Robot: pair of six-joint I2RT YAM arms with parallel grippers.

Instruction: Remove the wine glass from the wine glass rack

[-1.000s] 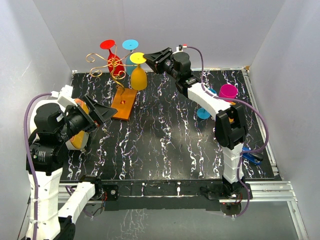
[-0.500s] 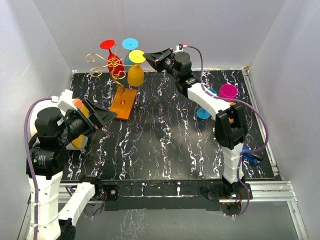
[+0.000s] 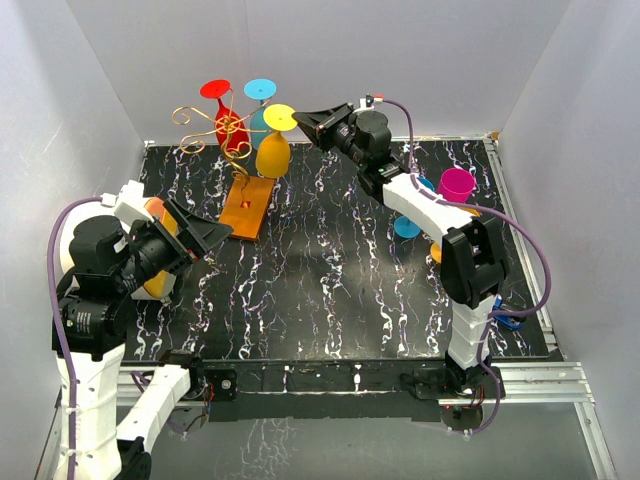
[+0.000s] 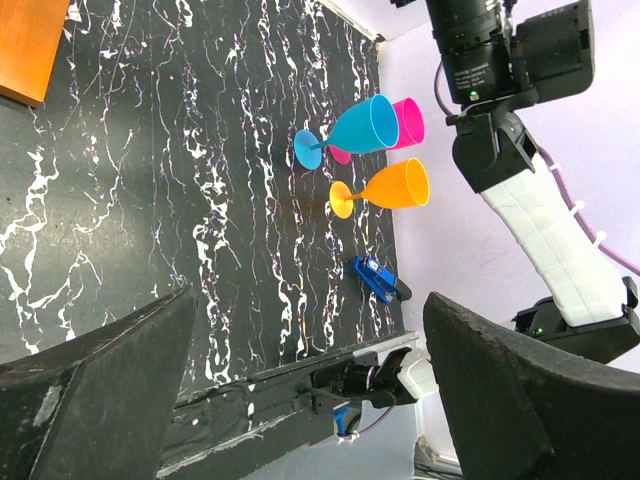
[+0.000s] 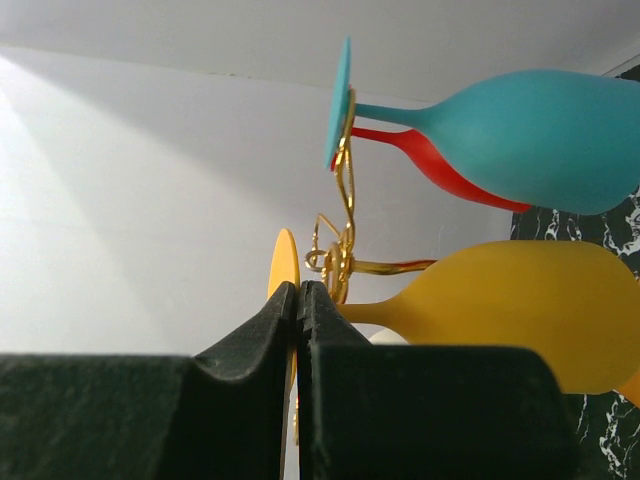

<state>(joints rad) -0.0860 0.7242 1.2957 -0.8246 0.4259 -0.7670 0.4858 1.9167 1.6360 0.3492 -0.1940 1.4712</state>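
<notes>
The right pincer (image 3: 306, 118) is closed edge-on over the thin round foot (image 3: 278, 117) of the yellow wine glass (image 3: 274, 158), which hangs upside down from the wine glass rack (image 3: 213, 124) at about eleven o'clock on the black, white-veined desk (image 3: 330, 280). In the right wrist view the foot's rim appears to run between the meeting black jaws, so this reads as a grip on the rim, not an empty pinch.

From that pincer the glass lies at nine o'clock. Its long axis is near vertical: foot up in a gold scroll arm, stem and bowl hanging towards the flat orange-brown wooden base (image 3: 248, 205). The right arm is much the nearer. The left pincer (image 3: 205, 228) gapes wide and empty at the desk's eight o'clock side, well apart from the rack.

A red glass (image 3: 231, 133) and a teal glass (image 3: 260, 88) hang from neighbouring curls, close beside the yellow one. All three look like smooth, matte plastic: flat disc feet, slim stems and rounded bowls. The rack is thin, glossy wire on a slender stem. Freeing the foot probably means sliding it out along its scroll towards three o'clock, and the rack may be dragged along.
</notes>
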